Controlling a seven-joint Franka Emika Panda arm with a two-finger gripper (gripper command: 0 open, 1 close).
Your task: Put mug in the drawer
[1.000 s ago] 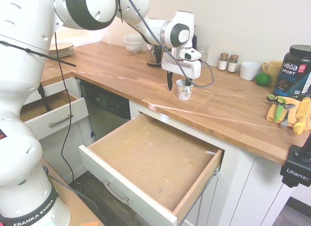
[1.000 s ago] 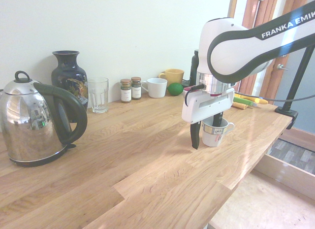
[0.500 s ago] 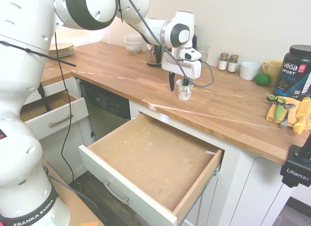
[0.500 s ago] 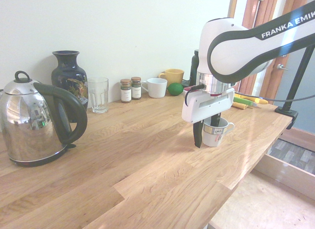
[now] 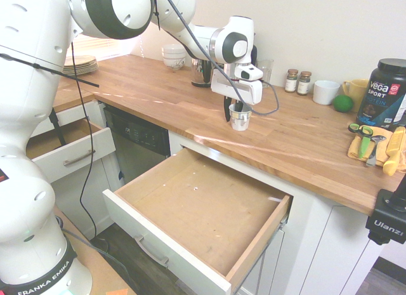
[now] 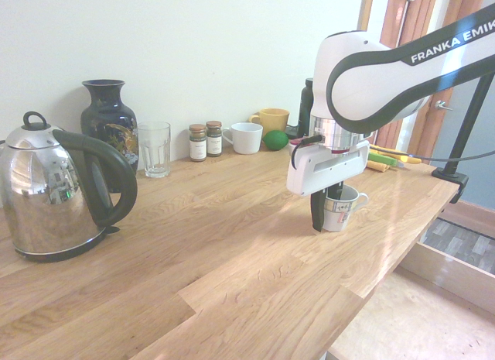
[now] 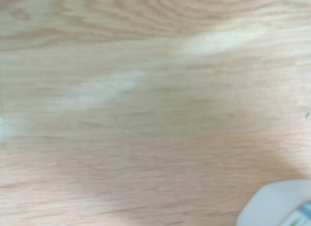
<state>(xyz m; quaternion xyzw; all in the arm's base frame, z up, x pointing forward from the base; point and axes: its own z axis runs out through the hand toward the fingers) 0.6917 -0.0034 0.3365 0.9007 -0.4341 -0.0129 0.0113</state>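
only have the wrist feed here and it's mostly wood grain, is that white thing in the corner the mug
Observer: Yes. In the second exterior view the mug stands upright on the countertop, right under the gripper.
Operator: are the fingers around it
Observer: One finger reaches inside the rim, the other stands outside the wall, as the first exterior view shows at the gripper; I cannot tell if they press yet.
Operator: drawer ready
Observer: The drawer is pulled out below the counter edge, nothing visible on its brown bottom.
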